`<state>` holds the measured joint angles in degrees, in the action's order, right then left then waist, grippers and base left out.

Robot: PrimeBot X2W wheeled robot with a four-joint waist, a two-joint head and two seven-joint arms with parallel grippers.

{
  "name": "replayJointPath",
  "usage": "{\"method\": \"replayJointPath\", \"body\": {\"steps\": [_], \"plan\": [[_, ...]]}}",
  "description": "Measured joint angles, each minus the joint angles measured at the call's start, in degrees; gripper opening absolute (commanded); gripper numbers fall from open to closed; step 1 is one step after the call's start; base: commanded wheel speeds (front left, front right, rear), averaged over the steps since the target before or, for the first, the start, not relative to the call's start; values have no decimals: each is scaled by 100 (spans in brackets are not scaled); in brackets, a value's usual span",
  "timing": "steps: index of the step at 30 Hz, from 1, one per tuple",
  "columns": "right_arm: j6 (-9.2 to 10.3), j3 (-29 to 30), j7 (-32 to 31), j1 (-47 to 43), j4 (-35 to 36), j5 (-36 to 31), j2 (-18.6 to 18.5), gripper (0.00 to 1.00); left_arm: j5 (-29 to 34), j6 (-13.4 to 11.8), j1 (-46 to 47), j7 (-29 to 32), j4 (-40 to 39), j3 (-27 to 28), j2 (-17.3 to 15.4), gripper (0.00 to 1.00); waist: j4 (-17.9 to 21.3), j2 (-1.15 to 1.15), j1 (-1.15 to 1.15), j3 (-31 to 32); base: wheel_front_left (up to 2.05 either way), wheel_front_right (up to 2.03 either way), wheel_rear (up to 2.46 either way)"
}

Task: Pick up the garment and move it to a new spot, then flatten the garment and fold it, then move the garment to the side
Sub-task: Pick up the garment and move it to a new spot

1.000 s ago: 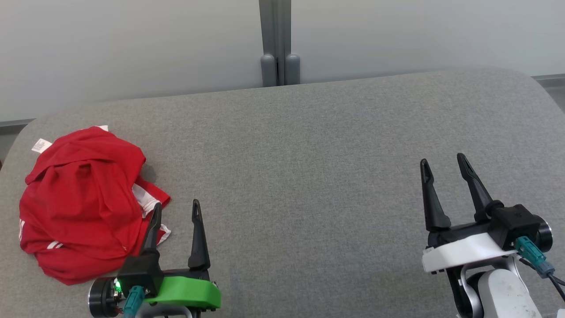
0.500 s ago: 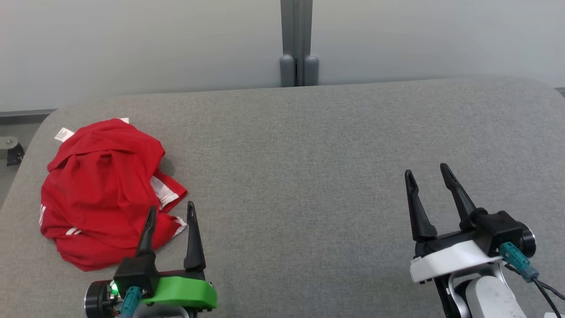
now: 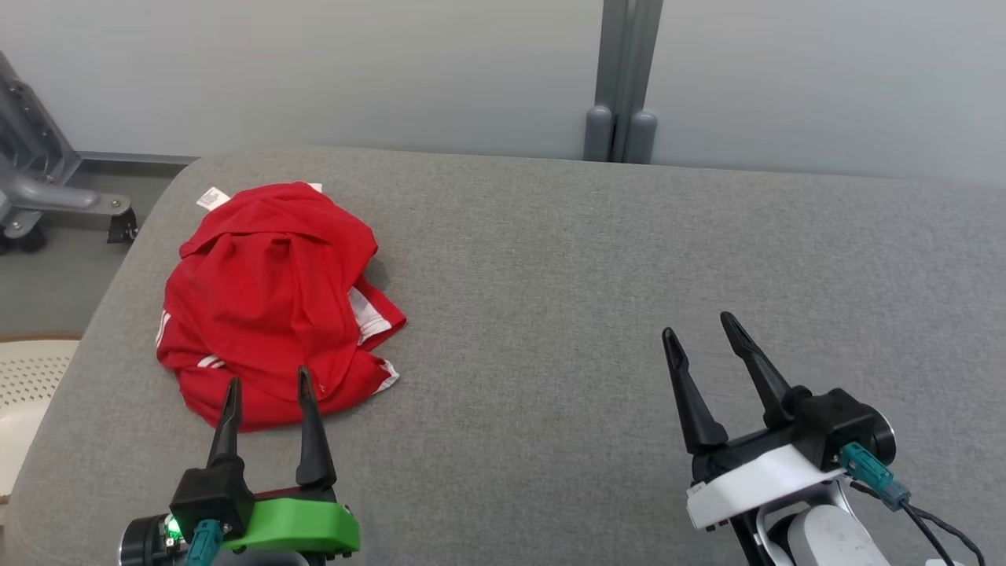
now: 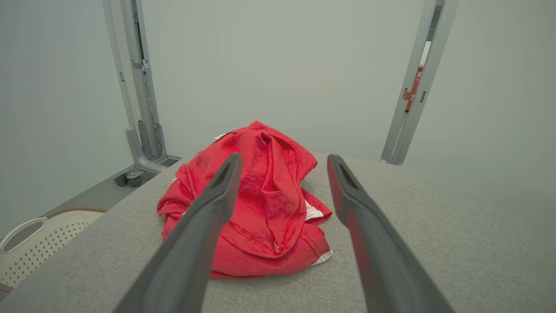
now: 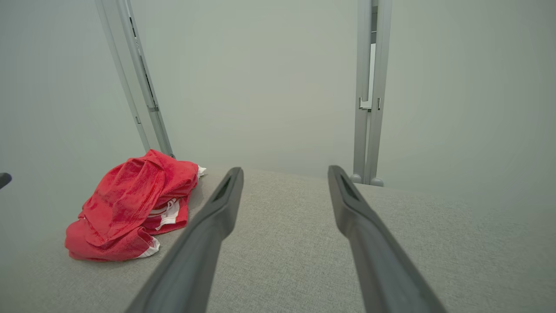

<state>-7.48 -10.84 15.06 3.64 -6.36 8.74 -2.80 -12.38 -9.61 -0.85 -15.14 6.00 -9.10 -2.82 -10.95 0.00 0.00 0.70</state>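
The garment (image 3: 267, 299) is a crumpled red shirt with white trim and a white label, heaped on the left part of the grey table (image 3: 566, 259). It also appears in the left wrist view (image 4: 260, 204) and the right wrist view (image 5: 134, 204). My left gripper (image 3: 267, 379) is open, its fingertips just over the heap's near edge, nothing between them. The garment lies straight ahead between its fingers (image 4: 208, 217). My right gripper (image 3: 699, 324) stands open over bare cloth at the right, far from the garment.
A grey post (image 3: 625, 79) stands against the pale wall behind the table. Left of the table are a wheeled metal frame base (image 3: 47, 196) on the floor and a cream perforated basket (image 3: 27, 385). Bare table surface stretches between the two grippers.
The camera has turned left, so the whole scene slid right in the head view. The left gripper now points straight at the garment's near edge. Both grippers stay open.
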Motion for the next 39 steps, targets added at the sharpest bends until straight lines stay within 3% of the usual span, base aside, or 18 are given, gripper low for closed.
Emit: {"method": "replayJointPath", "body": {"steps": [13,30,34,39], "plan": [[0,-201,0,-3,-57,104,1,100,14,-22,-87,0,-37,191,-1,100,-522,0,0,43,0,0,0],[0,-81,0,201,98,-188,3,100,87,-45,276,0,-140,503,-1,100,-377,0,0,-467,0,0,0],[0,143,0,427,268,-341,-27,100,321,178,843,0,-57,646,-29,100,-316,0,0,-793,0,0,0],[-1,328,0,674,461,-372,-190,100,487,467,1717,16,712,742,-447,100,-220,0,0,-1254,0,0,0]]}}
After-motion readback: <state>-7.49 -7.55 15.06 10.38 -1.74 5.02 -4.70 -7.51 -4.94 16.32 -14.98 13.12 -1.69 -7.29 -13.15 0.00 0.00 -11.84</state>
